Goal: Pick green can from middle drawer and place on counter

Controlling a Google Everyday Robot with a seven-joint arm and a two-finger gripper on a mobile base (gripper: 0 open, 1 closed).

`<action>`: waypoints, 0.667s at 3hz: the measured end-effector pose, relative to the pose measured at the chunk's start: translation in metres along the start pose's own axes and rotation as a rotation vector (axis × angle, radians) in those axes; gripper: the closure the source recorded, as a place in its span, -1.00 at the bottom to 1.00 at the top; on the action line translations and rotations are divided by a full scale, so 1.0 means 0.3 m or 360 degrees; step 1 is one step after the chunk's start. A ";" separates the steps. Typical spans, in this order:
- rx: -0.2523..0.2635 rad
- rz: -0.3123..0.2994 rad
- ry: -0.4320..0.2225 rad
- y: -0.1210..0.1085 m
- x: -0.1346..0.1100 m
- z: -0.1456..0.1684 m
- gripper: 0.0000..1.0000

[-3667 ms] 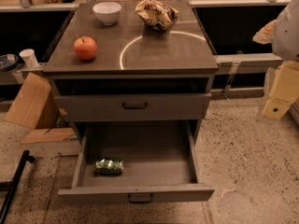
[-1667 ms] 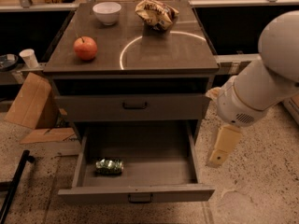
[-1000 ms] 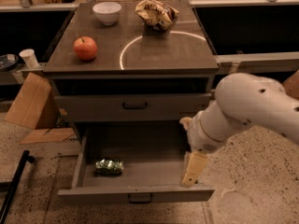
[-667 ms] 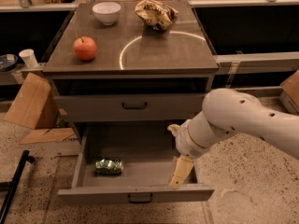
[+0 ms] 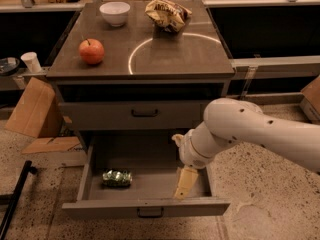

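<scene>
Camera view.
- Gripper point(image 5: 181, 191): pale, at the end of a white arm point(image 5: 235, 129) reaching in from the right; hangs tip-down inside the middle drawer point(image 5: 145, 207), at its right near corner, just behind the front wall. Open.
- Green can point(image 5: 117, 178): on the drawer floor, left near part, well apart from the gripper and to its left. Lies on its side, long axis running left to right, roughly parallel to the drawer front. Bare floor between can and gripper.
- Middle drawer: pulled out, dark bar handle on its front.
- Upper drawer point(image 5: 145, 114): closed, directly above.
- Counter point(image 5: 175, 56): white circle line on it; holds a red apple point(image 5: 91, 51) at left, a white bowl point(image 5: 115, 12) at far left, and a wrinkly snack bag point(image 5: 167, 14) at far centre.
- Floor, left of cabinet: cardboard pieces point(image 5: 35, 109), a black pole point(image 5: 15, 199); a white cup point(image 5: 31, 61) on a ledge.
</scene>
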State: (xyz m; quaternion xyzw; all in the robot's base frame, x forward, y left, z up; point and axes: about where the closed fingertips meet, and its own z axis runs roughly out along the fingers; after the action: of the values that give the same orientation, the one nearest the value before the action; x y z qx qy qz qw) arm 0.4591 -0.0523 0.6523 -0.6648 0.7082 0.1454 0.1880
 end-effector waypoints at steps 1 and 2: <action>-0.0045 -0.0044 -0.0010 -0.035 -0.015 0.139 -1.00; -0.0053 -0.0047 -0.0011 -0.044 -0.019 0.159 -1.00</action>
State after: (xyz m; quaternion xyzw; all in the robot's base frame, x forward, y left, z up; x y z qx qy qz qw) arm 0.4760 -0.0264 0.6132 -0.6776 0.6952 0.1566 0.1815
